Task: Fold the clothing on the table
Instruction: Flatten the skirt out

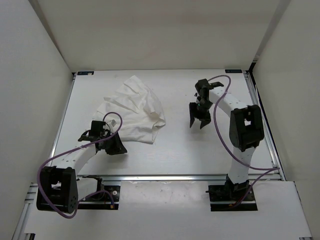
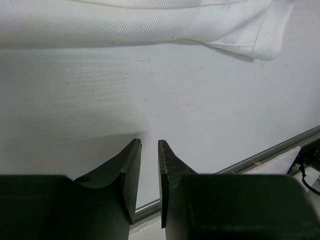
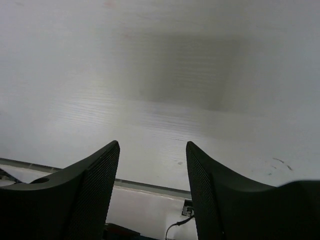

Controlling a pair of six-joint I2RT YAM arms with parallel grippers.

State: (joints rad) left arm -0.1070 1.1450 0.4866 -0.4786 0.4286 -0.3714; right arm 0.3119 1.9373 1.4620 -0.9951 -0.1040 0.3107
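On the surface (image 1: pixel 200 155), the pleated white garment (image 1: pixel 132 112) looks only partly folded; my left gripper (image 2: pixel 149 144) is barely parted, my right gripper (image 3: pixel 152 146) spread, both empty.

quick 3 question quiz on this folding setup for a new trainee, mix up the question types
1. True or false: the left gripper is holding the clothing.
2. Whose jaws stand wider apart? A) left gripper B) right gripper C) both alike
3. On which half of the table, by the robot's own sides, does the clothing lie?
Key: 1 false, it is empty over bare table, short of the fabric. 2 B. 3 the left half.
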